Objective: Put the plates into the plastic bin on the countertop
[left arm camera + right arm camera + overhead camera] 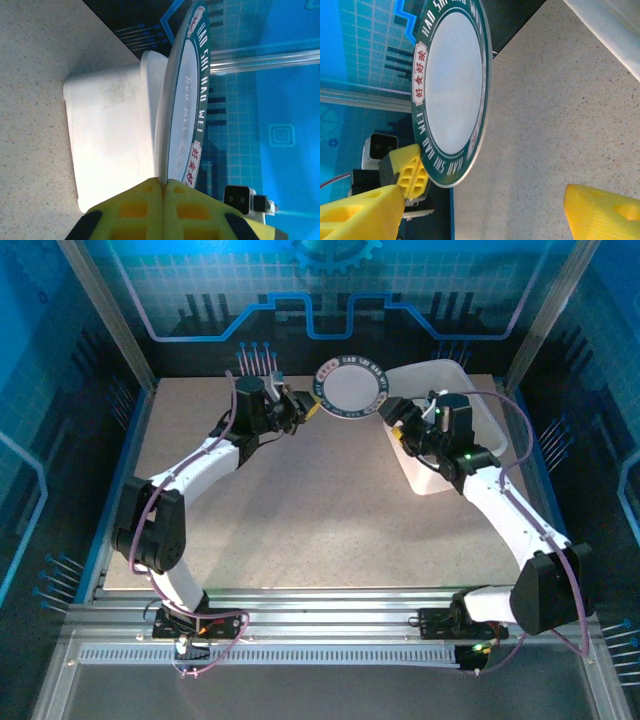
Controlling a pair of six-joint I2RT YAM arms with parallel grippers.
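A: Left end effector [300,408]?
B: Clamped on edge of green-rimmed plate [350,387]. Plate's held tilted over far side of tabletop [320,510], just left of plastic bin [487,418].
A: Right end effector [393,413]?
B: Jaws wide apart, near plate's right edge, by bin's left wall.

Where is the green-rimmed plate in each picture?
Top view: the plate is at the top middle.
Left wrist view: the plate is edge-on in the middle, above the yellow jaws.
Right wrist view: the plate is upper left, face showing.
Shared landmark: the speckled countertop.
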